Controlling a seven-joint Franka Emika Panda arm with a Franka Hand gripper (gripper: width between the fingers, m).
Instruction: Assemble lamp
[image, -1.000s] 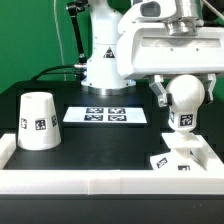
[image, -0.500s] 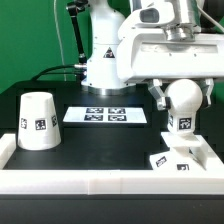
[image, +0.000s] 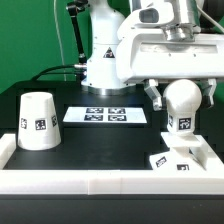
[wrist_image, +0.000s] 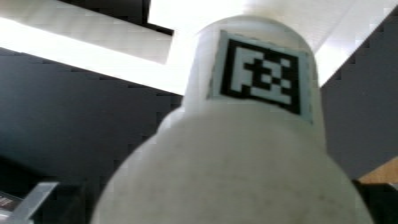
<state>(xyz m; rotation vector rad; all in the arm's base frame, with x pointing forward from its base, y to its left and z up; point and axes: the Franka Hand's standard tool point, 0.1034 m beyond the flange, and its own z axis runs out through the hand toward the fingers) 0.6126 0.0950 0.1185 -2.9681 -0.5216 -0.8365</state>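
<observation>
**Arm.** Large glossy white robot arm (image: 150, 45), entering the exterior view from 12 to 2 o'clock, with its wrist pointing down at a slant over the 3 o'clock part of the scene.

**Two-finger gripper** (image: 183, 96). Hangs at a tilt. One dark fingertip (image: 157, 97) sits at 9 o'clock of the bulb and the other at 3 o'clock. The fingers are open on either side of the round body, not gripping it.

**White plastic ball-shaped bulb** (image: 182, 108). Resting on the white base. The rounded end is up between the open fingers and the narrower stem points down toward 6 o'clock. The stem carries a small black-and-white square tag facing the exterior camera. In the wrist view the bulb (wrist_image: 231, 150) fills most of the picture, tapering away from the lens, with a second tag near its far end.

**Low sloped square white base** (image: 180, 160). Rests on the black table (image: 100, 145) at 5 o'clock of the exterior view, directly below the bulb's stem. The stem sits in the base.

**Large white cup-like tapered shade** (image: 38, 120). Stands mouth down at 9 o'clock, well apart from the bulb and base, with a tag on its side.

**Marker board** (image: 106, 115). Lies flat near the centre, between the shade and the bulb.
</observation>
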